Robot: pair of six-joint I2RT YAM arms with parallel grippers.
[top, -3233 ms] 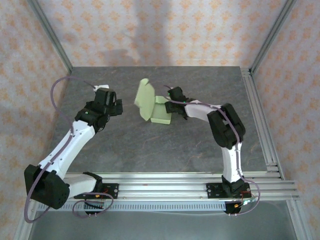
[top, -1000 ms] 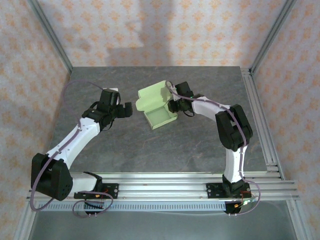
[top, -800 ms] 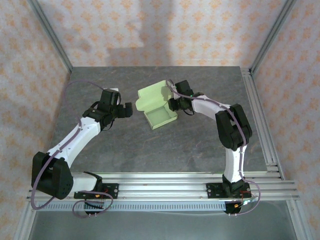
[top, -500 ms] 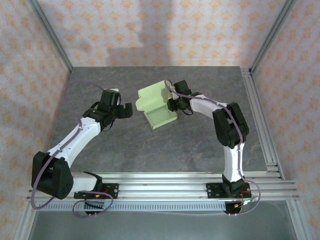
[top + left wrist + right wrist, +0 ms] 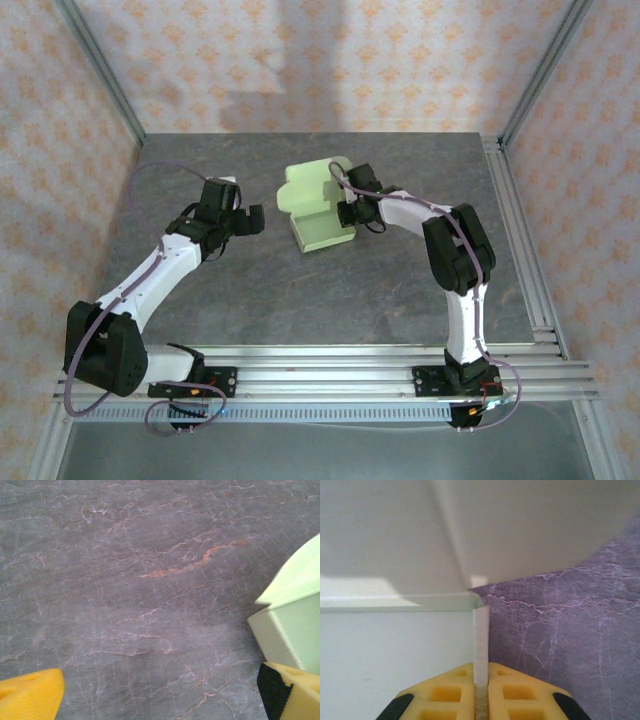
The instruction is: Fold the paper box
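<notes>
The pale green paper box (image 5: 318,210) sits mid-table, its tray part down and its lid flap (image 5: 313,185) curled up and over at the back. My right gripper (image 5: 345,212) is shut on the box's right side wall (image 5: 480,635), whose thin card edge stands upright between the yellow fingers (image 5: 517,692). The lid (image 5: 530,525) hangs over it in the right wrist view. My left gripper (image 5: 250,218) is open, just left of the box and apart from it. The box corner (image 5: 290,630) shows at the right in the left wrist view, above one yellow finger (image 5: 295,695).
The grey marbled table (image 5: 250,290) has bare room in front and to both sides. Metal rails (image 5: 520,240) run along the right edge and the near edge (image 5: 330,365). Patterned walls enclose the cell.
The lid flap has swung back away from the tray, and the box turned slightly. My right gripper has closed tighter on the side wall. The left arm has moved lower and nearer the box.
</notes>
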